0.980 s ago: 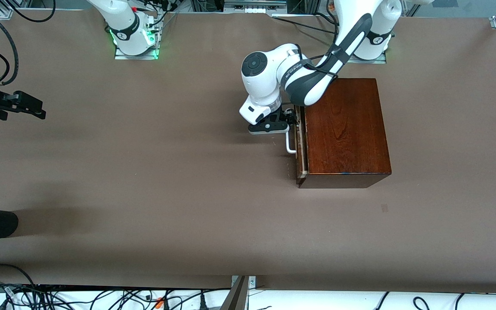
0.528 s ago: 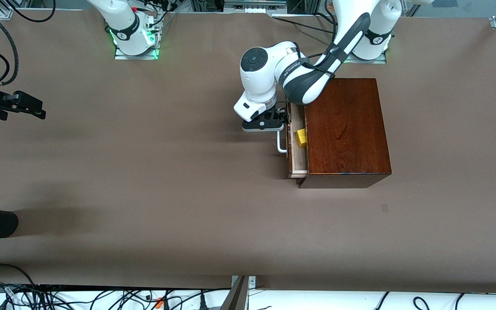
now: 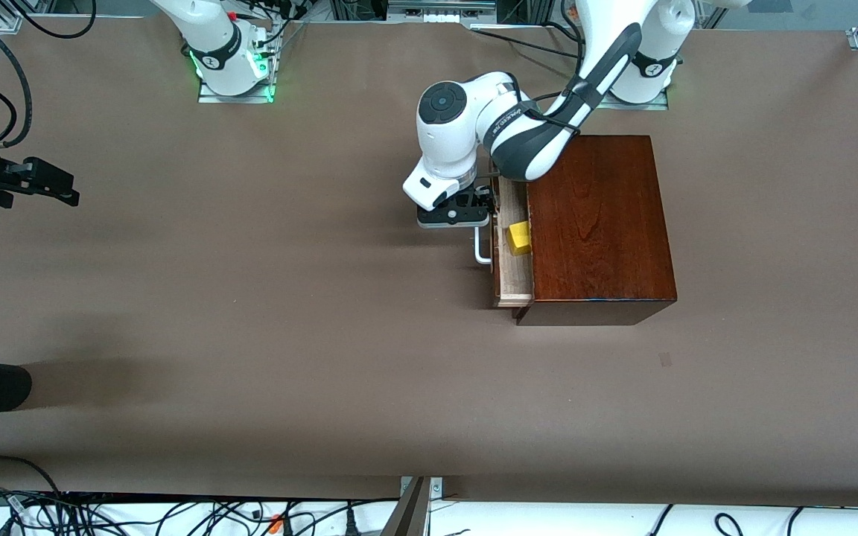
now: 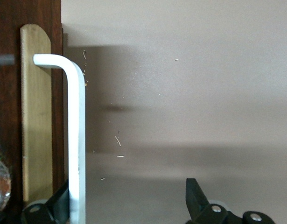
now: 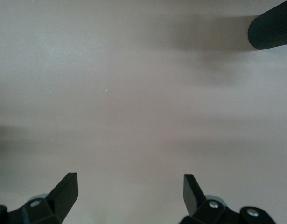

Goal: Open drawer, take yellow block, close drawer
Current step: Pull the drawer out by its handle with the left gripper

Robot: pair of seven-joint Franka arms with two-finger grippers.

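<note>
Your left gripper, spread around the handle, has pulled the drawer further out; the yellow block is now reachable; right gripper waits spread.

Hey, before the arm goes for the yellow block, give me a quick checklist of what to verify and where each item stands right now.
1. Drawer pulled far enough out of the box to reach in: cannot tell; only a narrow strip of its tray shows.
2. Yellow block in view in the drawer: ok; it lies right at the box's edge.
3. Left gripper open: ok.
4. Left gripper clear of the handle: not ok; the bar sits between its fingers, close against one.
5. Right gripper out of the way: ok; it waits open over bare table toward the right arm's end.
</note>
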